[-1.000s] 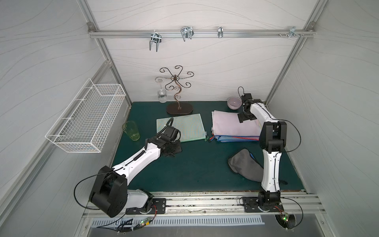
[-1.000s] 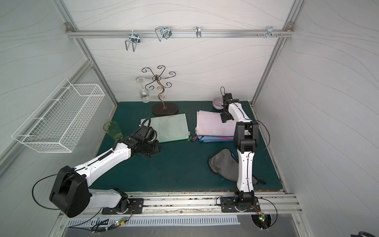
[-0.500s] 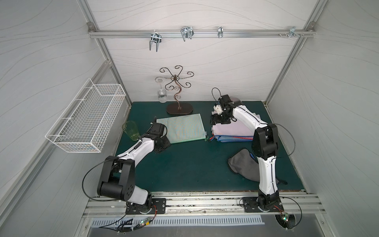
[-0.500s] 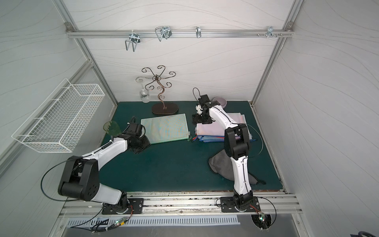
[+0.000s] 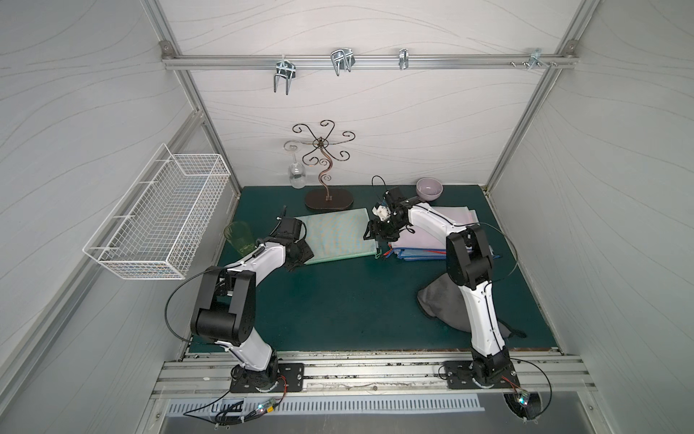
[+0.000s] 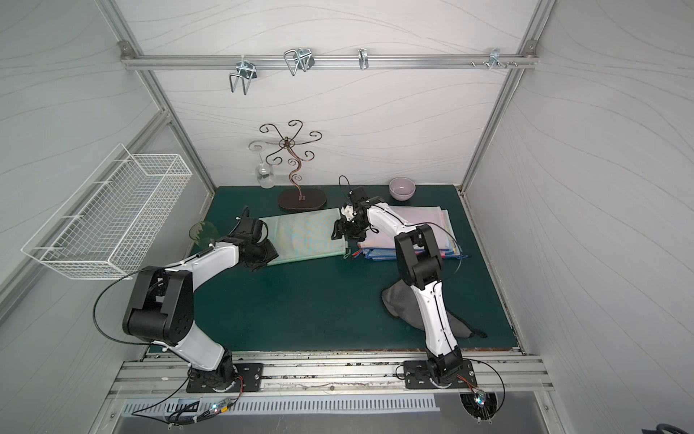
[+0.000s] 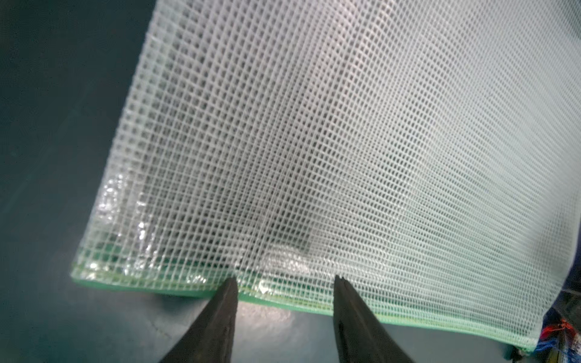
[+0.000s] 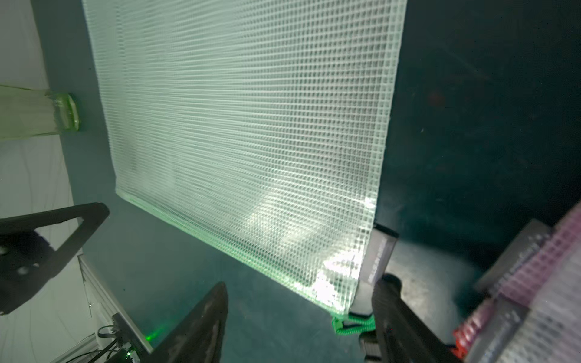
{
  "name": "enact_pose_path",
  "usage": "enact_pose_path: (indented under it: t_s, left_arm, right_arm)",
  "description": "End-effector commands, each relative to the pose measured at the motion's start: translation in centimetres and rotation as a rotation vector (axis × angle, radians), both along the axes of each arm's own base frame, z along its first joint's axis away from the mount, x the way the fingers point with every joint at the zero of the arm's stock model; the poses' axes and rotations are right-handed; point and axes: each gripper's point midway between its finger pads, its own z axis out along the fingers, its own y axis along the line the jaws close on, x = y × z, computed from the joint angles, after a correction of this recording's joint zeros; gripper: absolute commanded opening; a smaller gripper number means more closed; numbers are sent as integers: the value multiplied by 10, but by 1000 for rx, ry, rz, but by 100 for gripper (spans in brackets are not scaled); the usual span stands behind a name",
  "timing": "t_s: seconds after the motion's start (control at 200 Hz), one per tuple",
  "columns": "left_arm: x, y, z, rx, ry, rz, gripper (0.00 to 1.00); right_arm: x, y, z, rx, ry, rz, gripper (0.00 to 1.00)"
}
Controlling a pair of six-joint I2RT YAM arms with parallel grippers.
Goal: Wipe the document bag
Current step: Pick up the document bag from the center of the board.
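The document bag (image 5: 338,236) (image 6: 304,235) is a pale green mesh zip pouch lying flat on the dark green mat. My left gripper (image 7: 284,279) stands open at the bag's near left edge (image 7: 345,141), with its tips just over the green border. My right gripper (image 8: 303,283) is open at the bag's right near corner (image 8: 245,125), and one finger is beside the grey tab and the green zip cord. In both top views the left gripper (image 5: 300,255) and the right gripper (image 5: 370,235) flank the bag. A grey cloth (image 5: 443,304) (image 6: 409,304) lies by the right arm's base.
A stack of pink and blue document bags (image 5: 443,233) lies right of the green bag. A green cup (image 5: 238,235) stands at the left mat edge. A metal stand (image 5: 325,176) with a hanging wine glass (image 5: 296,174) and a lilac bowl (image 5: 429,188) are at the back. A wire basket (image 5: 161,218) hangs on the left wall.
My right arm has swung left from the back of the stack to the bag's right corner, its jaws narrowing. My left arm folded back, with its gripper moving left and down to the bag's near left corner.
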Motion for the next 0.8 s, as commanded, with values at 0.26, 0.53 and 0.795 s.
enact_pose_path:
  t_s: [0.26, 0.53, 0.795]
  left_arm:
    - [14, -5, -19, -28, 8, 10, 53]
    - [4, -7, -48, -48, 77, 34, 53]
    - [-2, -10, -42, -67, 53, 25, 52]
  right_arm:
    - [-4, 18, -39, 16, 86, 17, 66]
    - [-28, 34, -45, 132, 207, 9, 54]
    - [-27, 37, -12, 165, 166, 25, 0]
